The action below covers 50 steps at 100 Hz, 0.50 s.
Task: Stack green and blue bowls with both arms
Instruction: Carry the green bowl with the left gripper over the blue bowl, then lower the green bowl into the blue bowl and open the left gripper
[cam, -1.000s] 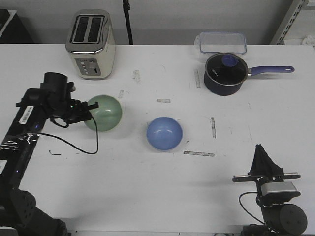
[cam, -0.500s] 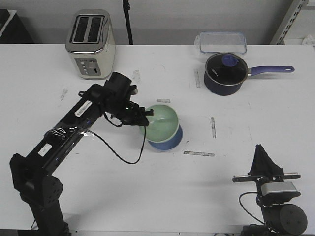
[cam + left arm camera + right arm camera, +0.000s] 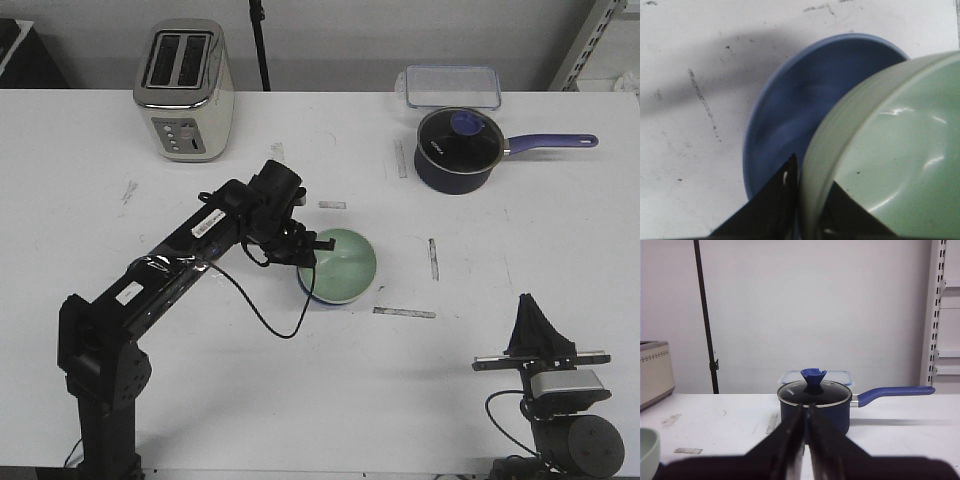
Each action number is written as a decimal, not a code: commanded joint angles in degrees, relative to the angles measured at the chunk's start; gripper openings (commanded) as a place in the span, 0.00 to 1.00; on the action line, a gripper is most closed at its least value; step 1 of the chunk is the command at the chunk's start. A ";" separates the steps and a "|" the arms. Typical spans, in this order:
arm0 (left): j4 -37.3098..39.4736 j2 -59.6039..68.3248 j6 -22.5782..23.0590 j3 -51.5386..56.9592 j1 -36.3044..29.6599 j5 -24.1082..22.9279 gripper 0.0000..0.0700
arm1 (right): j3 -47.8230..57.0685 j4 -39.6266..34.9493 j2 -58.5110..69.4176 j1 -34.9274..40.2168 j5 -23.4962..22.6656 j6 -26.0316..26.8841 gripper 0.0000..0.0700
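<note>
The pale green bowl (image 3: pixel 345 264) is over the light blue bowl (image 3: pixel 307 291) at the middle of the table and covers nearly all of it. My left gripper (image 3: pixel 314 251) is shut on the green bowl's rim, with one finger inside the bowl and one outside. In the left wrist view the green bowl (image 3: pixel 890 150) sits off-centre above the blue bowl (image 3: pixel 785 110), gripped by my left gripper (image 3: pixel 810 197). I cannot tell whether the two bowls touch. My right gripper (image 3: pixel 535 325) rests at the front right, shut and empty (image 3: pixel 805 417).
A toaster (image 3: pixel 185 90) stands at the back left. A dark navy saucepan (image 3: pixel 458 150) with a purple handle and a clear lidded container (image 3: pixel 452 85) are at the back right. Short tape marks (image 3: pixel 404 312) lie near the bowls.
My left arm has carried the green bowl rightward from the table's left to over the blue bowl, then lower onto it. The right arm has not moved.
</note>
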 commanded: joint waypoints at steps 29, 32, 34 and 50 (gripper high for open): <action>-0.24 1.77 -0.35 1.29 -0.87 -0.07 0.22 | 0.24 0.28 -0.28 0.04 0.02 -0.04 0.00; -0.26 1.75 -0.55 1.29 -1.05 -0.07 0.26 | 0.24 0.28 -0.28 0.04 0.02 -0.04 0.01; -0.26 1.70 -0.79 1.29 -1.09 -0.07 0.28 | 0.24 0.28 -0.28 0.04 0.02 -0.02 0.00; -0.33 0.83 -1.42 1.29 -1.14 -0.04 0.32 | 0.24 0.31 -0.28 0.04 0.02 -0.02 0.00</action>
